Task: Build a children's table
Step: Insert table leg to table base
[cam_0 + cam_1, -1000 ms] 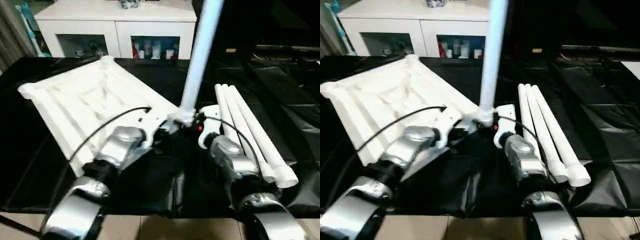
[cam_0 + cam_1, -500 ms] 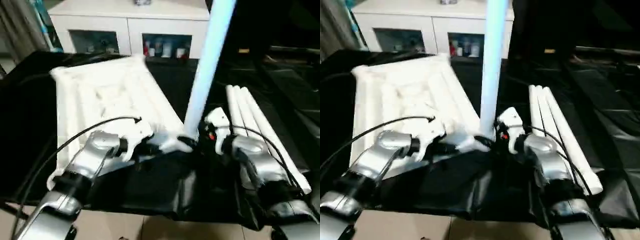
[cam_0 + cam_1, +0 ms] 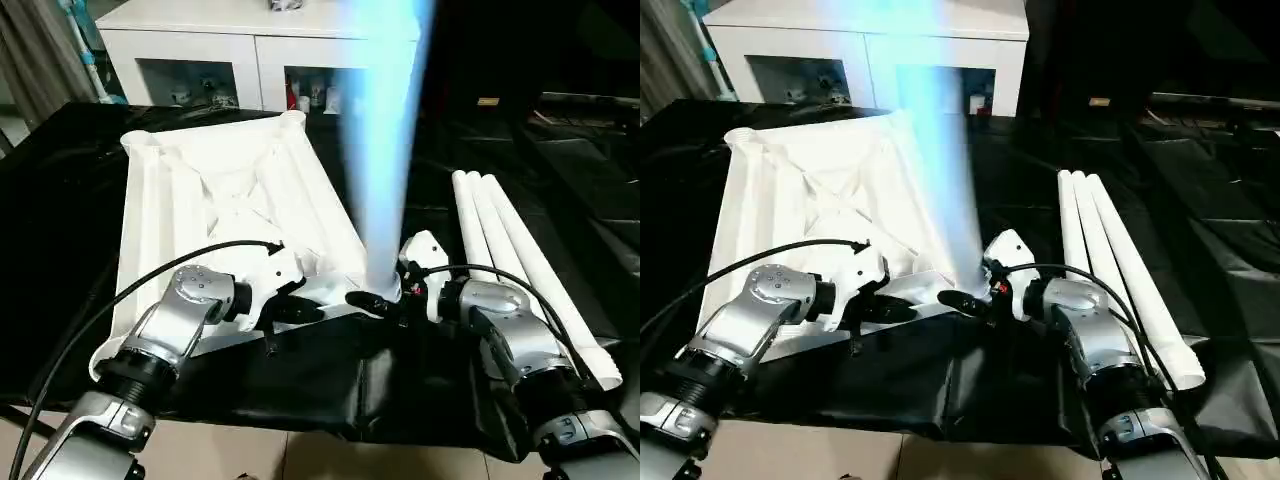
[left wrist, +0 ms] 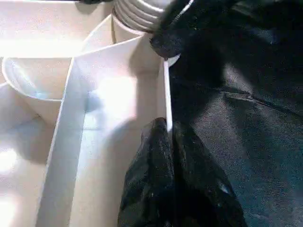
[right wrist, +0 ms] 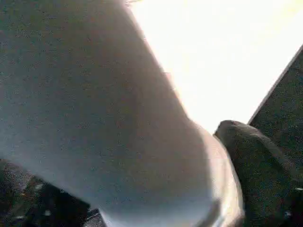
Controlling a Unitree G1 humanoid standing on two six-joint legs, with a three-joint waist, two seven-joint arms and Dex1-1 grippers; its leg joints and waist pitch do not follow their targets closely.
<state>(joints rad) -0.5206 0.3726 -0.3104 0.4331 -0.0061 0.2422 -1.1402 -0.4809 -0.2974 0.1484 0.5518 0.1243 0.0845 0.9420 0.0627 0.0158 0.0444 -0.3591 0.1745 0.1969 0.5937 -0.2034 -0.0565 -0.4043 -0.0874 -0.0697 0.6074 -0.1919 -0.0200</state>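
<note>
Right now the white tabletop (image 3: 215, 215) lies upside down on the black-covered worktop (image 3: 60, 200), its ribbed, X-braced underside facing up, toward the robot's left. One white leg (image 3: 385, 150) stands upright from the tabletop's near corner, the one on the side of the spare legs, rising past the top of the head views and blocking part of the cabinet behind. The left claw (image 4: 168, 142) is closed on the thin edge wall of the tabletop just beside that corner, one black finger on each side of the wall. The right claw (image 3: 385, 300) sits at the foot of the standing leg with a finger on either side of it; whether it presses the leg or stands slightly apart I cannot tell.

Three spare legs (image 3: 520, 250) lie side by side, touching one another, on the worktop on the robot's right, well apart from the tabletop and just beyond the right forearm (image 3: 515, 340). A black cable (image 3: 150, 290) loops over the left forearm (image 3: 185, 315) and crosses in front of the tabletop's near edge. At the back stands a white cabinet (image 3: 250, 50) with glass doors and small items inside. The worktop's black cover is wrinkled near its front edge.
</note>
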